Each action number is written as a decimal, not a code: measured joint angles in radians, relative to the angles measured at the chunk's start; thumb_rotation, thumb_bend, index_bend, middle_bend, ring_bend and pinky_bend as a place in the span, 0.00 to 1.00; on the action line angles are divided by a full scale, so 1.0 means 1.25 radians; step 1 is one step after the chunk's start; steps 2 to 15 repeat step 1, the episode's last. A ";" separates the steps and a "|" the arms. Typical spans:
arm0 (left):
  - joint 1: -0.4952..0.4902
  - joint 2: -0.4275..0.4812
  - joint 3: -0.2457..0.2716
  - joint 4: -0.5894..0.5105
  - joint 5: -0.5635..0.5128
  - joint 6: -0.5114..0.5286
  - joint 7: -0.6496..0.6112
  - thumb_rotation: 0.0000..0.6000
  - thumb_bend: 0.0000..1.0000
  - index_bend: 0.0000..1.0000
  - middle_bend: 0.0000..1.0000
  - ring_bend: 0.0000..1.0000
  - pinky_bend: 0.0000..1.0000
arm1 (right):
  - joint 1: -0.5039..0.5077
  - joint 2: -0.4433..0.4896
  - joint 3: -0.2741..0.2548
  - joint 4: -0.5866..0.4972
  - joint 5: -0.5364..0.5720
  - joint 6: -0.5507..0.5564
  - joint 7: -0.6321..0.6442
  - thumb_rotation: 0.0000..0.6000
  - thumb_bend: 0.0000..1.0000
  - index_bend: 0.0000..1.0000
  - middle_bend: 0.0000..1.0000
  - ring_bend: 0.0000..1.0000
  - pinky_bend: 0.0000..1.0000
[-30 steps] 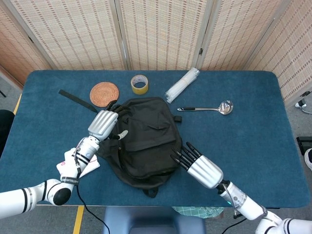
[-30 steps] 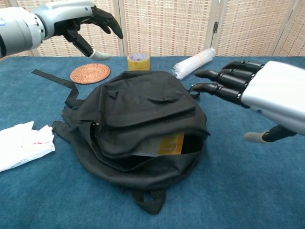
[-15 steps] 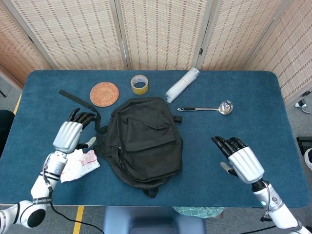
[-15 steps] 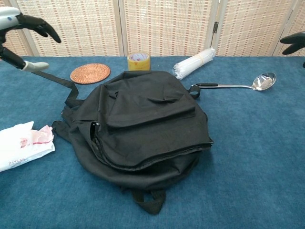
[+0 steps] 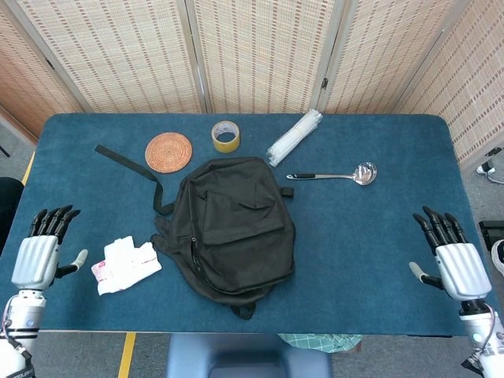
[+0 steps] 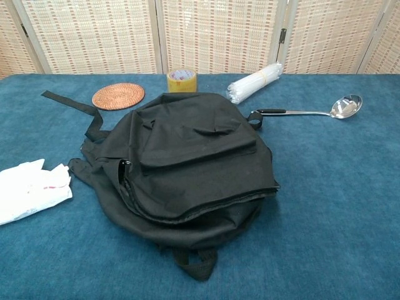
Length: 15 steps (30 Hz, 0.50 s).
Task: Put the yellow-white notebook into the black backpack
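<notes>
The black backpack [image 5: 230,224] [image 6: 187,165] lies flat in the middle of the blue table, its flap down over the opening. No yellow-white notebook shows in either view. My left hand [image 5: 36,257] hovers at the table's front left corner, fingers spread, holding nothing. My right hand [image 5: 453,260] hovers at the front right edge, fingers apart and empty. Both hands are far from the backpack and show only in the head view.
A white tissue pack [image 5: 126,264] [image 6: 30,189] lies left of the backpack. At the back are a woven coaster [image 5: 168,151], a tape roll [image 5: 226,135], a bundle of white straws [image 5: 294,136] and a metal ladle [image 5: 339,174]. A loose strap [image 5: 126,161] trails off to the back left.
Both hands drew back from the backpack to the table's front corners. The flap dropped shut, hiding the yellow edge seen in the opening one second ago.
</notes>
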<state>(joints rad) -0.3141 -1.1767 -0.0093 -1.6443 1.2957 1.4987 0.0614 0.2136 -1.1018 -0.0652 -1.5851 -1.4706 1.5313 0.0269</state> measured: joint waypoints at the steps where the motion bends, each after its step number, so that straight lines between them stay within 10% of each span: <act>1: 0.009 0.001 0.004 0.001 0.002 0.007 -0.001 1.00 0.35 0.18 0.13 0.10 0.00 | -0.006 0.001 0.001 -0.002 0.003 0.005 -0.001 1.00 0.30 0.00 0.00 0.08 0.00; 15: 0.009 0.001 0.004 0.001 0.002 0.007 -0.001 1.00 0.35 0.18 0.13 0.10 0.00 | -0.006 0.001 0.001 -0.002 0.003 0.005 -0.001 1.00 0.30 0.00 0.00 0.08 0.00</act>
